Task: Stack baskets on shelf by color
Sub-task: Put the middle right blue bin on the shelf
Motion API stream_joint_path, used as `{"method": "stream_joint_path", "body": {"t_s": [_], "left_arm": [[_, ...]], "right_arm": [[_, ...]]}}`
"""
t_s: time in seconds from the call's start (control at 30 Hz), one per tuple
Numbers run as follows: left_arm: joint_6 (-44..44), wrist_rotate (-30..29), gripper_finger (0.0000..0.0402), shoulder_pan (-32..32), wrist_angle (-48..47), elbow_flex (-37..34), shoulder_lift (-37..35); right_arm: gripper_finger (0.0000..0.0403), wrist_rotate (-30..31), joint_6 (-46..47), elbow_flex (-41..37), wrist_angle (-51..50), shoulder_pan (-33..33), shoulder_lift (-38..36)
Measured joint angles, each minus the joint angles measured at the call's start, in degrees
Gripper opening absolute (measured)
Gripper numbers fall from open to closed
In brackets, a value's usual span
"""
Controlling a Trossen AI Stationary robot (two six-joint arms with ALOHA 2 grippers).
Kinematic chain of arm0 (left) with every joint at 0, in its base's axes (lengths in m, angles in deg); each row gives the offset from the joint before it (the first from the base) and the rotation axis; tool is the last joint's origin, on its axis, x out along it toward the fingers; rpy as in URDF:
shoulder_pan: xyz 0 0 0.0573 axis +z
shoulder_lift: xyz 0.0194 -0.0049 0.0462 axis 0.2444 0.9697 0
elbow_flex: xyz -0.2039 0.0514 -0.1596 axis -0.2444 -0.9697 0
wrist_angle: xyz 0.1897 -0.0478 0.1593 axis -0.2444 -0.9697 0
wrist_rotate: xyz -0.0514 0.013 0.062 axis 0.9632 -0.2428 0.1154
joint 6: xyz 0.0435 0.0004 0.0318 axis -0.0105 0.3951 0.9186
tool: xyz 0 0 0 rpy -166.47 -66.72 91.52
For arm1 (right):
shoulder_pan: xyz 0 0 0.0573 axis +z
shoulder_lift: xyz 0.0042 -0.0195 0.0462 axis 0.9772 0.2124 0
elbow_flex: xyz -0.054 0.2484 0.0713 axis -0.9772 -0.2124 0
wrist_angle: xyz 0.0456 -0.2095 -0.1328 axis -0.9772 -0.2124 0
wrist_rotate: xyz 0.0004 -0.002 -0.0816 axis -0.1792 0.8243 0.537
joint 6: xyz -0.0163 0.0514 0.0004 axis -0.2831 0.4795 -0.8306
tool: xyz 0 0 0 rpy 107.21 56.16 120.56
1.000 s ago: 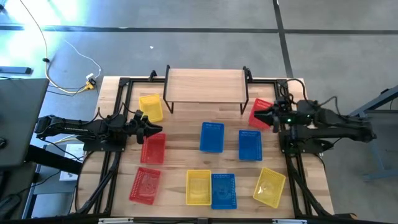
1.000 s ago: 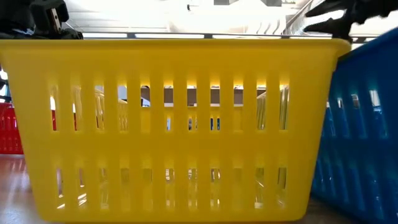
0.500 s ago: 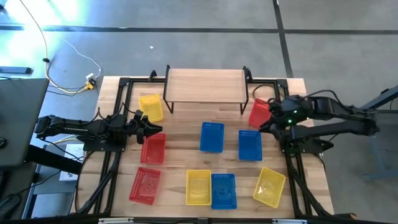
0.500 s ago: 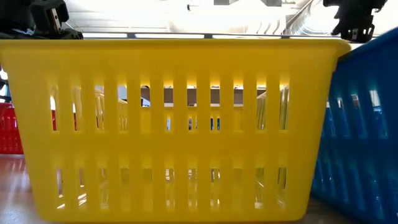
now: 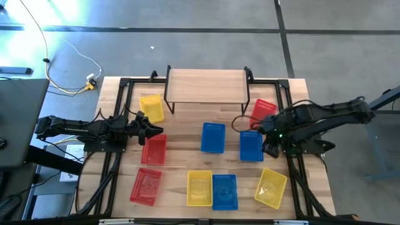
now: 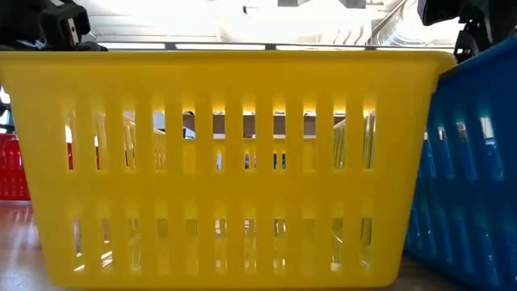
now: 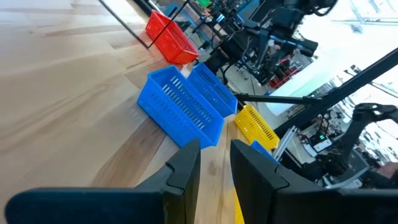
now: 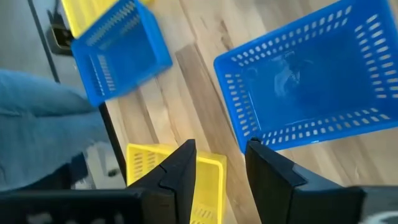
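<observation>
- Light-wood plank shelf on thin black legs stands at the far edge of the large wooden tabletop; its top carries no baskets.
- Right gripper hangs over the right rim of a blue plastic mesh basket, which sits on the tabletop in front of the shelf's right end. Fingers are parted by a narrow gap and hold nothing; the right wrist view shows this blue basket just past the fingertips.
- Red mesh basket lies beside the shelf's right leg, just behind the right arm.
- Left gripper waits at the table's left side, tips near the far end of a red basket. Its fingers are slightly apart, empty.
- Second blue basket sits mid-table, in front of the shelf.
- Front row, left to right: red basket, yellow basket touching a blue basket, tilted yellow basket.
- Third yellow basket sits left of the shelf.
- Low view is filled by the front yellow basket's slotted wall.
</observation>
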Motion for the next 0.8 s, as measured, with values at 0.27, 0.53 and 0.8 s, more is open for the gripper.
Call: {"method": "stream_joint_path", "body": {"t_s": [0.27, 0.53, 0.8], "left_arm": [[0.0, 0.0, 0.0080, 0.0, -0.8, 0.0, 0.0], [0.0, 0.0, 0.0080, 0.0, -0.8, 0.0, 0.0], [1.5, 0.0, 0.0080, 0.0, -0.8, 0.0, 0.0]], "right_arm": [[0.0153, 5.1, 0.0, 0.0, 4.1, 5.7, 6.3], [0.0153, 9.8, -3.0, 0.0, 6.0, 10.9, 13.5], [0.0145, 12.1, -3.0, -0.1, 9.0, 14.5, 21.1]]}}
